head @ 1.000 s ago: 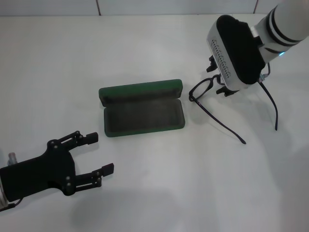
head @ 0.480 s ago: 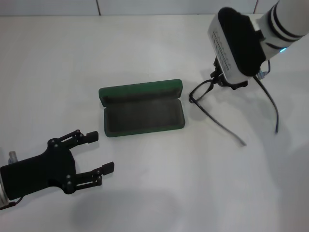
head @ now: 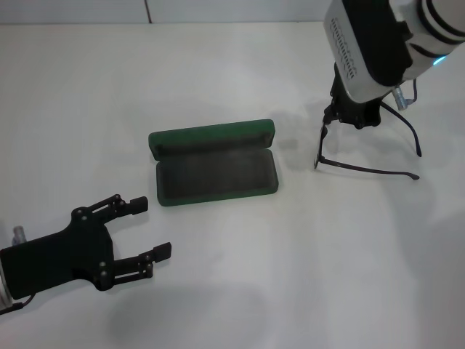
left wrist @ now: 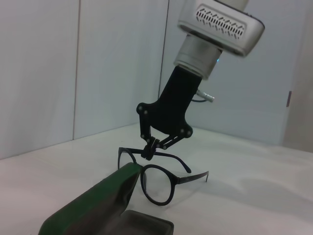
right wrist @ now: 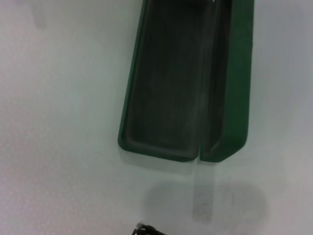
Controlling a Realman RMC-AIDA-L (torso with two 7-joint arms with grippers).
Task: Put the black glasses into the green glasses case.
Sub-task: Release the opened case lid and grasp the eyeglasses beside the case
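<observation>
Black glasses [left wrist: 159,182] pinched in R hand [left wrist: 148,152], prob. resting on the table

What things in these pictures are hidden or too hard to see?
- Head view: the right gripper and its wrist housing cover most of the black glasses' front frame; only the temple arms and one edge show.
- Right wrist view: the glasses are cut off by the picture's edge; only a dark tip shows.
- Left wrist view: the green glasses case is cut off by the edge.
- Any lettering on the case lid cannot be made out.

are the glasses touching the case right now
Apart. In the head view the glasses, held by the right tool, rest on the table with bare table between them and the case.
</observation>
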